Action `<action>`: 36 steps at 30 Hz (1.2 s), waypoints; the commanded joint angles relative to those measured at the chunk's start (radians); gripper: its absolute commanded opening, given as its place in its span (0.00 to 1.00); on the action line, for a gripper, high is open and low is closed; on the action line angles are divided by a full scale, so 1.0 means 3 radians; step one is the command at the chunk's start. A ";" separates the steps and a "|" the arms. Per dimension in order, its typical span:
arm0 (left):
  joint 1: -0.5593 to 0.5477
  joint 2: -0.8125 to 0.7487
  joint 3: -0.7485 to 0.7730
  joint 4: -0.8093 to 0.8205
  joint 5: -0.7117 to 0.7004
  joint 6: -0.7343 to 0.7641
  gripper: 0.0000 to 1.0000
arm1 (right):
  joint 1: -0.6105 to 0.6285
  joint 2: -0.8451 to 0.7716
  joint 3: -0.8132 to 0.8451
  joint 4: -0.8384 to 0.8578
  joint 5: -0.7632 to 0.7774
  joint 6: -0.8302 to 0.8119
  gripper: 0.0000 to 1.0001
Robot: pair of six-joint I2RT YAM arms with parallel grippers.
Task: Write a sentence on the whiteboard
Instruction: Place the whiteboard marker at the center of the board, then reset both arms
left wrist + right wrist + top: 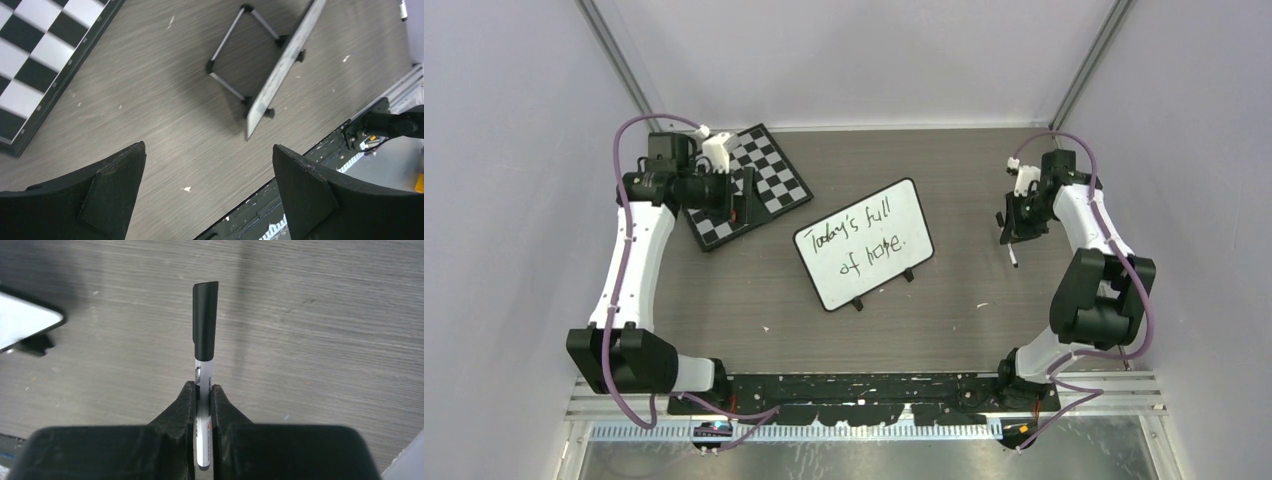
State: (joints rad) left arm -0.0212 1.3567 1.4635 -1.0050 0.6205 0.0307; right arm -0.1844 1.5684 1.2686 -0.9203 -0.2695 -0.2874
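Grey-brown wood-grain desk (pixel 984 170) lies between plain white walls, with two arms bolted at its near edge. The right pincer (pixel 202 390) is clamped on one marker (pixel 205 330), a white barrel with a black cap on; the capped end sticks out past the fingertips above bare desk. The print on the barrel is too small to read. The left pincer (pixel 209 146) stands wide apart with nothing between its fingers, hovering by the near edge of the one black-and-white chessboard (pixel 774 175) at the far left.

Between the two arms, well apart from both, the single whiteboard (pixel 864 245) sits mid-desk, turned at a slant. Two small black feet show at its near edge. The left wrist view catches it edge-on, leaning back on a thin wire stand. Nothing lies between either pincer and the board. The sentence (pixel 864 238) on it, in black handwriting on two slanted lines, reads "Today's full of hope."
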 commanded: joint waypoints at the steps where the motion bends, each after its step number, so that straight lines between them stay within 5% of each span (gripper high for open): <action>1: 0.0283 -0.0173 -0.0173 -0.0064 -0.0041 0.0239 1.00 | -0.0067 0.0196 -0.0161 0.0554 0.0191 0.0038 0.00; 6: 0.0448 -0.0308 -0.0413 -0.0085 -0.0101 0.0392 1.00 | -0.0109 0.0429 -0.0363 0.1013 0.0452 0.0068 0.01; 17: 0.0522 -0.0387 -0.0632 -0.0110 -0.0129 0.0583 1.00 | -0.0135 0.0733 -0.0536 0.1334 0.0632 0.0063 0.20; 31: 0.0532 -0.0196 -0.0429 -0.0298 -0.0244 0.0698 1.00 | -0.0157 0.0414 -0.0226 0.0804 0.0456 0.0039 0.36; 36: 0.0579 -0.0033 -0.0107 -0.0344 -0.0374 0.0748 1.00 | -0.0164 0.0207 0.0246 0.0397 0.0264 0.0028 0.50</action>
State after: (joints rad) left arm 0.1349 1.3178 1.3201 -1.0885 0.5369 0.2214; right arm -0.2272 1.7412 1.1969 -0.7090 -0.1284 -0.2749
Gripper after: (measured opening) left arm 0.996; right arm 0.454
